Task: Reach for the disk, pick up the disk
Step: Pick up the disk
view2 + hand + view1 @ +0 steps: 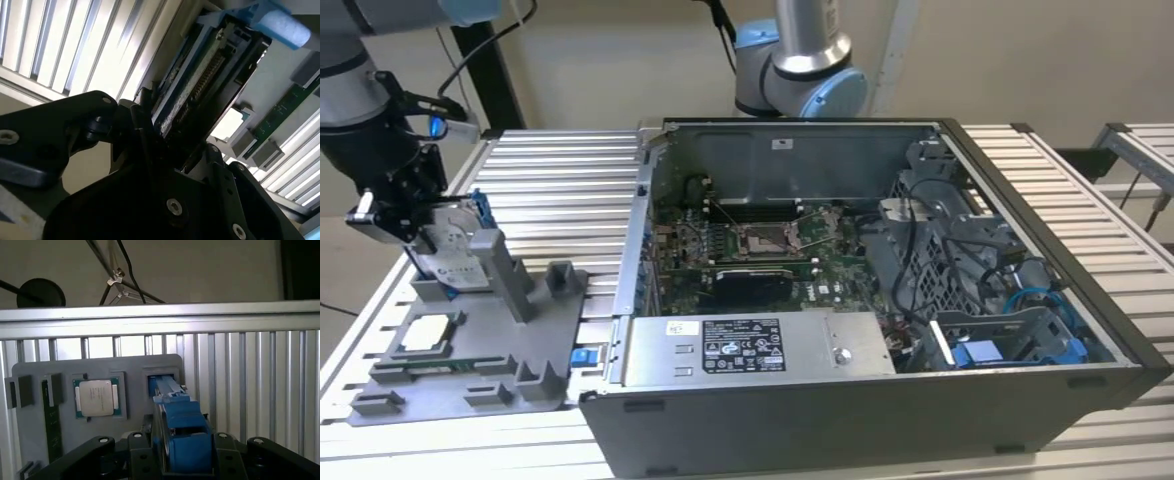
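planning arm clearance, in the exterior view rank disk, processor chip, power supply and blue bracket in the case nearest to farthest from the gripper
1. disk: between the open gripper fingers, exterior view's left.
2. processor chip: on the grey fixture nearby.
3. power supply: front of the case.
4. blue bracket: case's right end.

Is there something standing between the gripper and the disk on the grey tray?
Nothing visible does. The gripper is right at the disk, and in both wrist views the disk reaches straight into the gripper.
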Tool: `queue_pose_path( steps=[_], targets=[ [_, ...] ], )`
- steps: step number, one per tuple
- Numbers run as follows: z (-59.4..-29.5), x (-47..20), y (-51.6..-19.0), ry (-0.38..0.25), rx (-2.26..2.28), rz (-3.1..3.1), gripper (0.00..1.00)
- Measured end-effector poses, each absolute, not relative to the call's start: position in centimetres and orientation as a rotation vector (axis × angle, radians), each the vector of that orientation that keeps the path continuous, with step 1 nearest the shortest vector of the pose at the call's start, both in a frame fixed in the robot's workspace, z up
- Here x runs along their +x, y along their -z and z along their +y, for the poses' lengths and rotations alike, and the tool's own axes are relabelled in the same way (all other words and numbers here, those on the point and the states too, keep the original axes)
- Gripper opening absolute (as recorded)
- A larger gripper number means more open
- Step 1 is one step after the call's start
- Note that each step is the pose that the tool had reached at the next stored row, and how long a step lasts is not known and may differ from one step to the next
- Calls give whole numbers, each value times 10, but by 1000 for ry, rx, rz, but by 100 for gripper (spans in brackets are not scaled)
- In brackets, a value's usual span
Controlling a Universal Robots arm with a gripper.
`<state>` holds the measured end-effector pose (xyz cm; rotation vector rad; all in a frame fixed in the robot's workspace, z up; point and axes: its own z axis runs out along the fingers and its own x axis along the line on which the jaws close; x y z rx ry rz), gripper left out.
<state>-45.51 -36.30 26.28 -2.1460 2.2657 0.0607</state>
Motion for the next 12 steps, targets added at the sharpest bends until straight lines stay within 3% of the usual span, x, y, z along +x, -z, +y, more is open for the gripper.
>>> queue_pose_path(
  steps=[10, 11, 12],
  targets=[
    [-363, -455, -262, -61, -2146, 2266, 100],
    [-363, -455, -262, -61, -2146, 2266, 0],
    [-363, -455, -262, -61, -2146, 2266, 0]
  ],
)
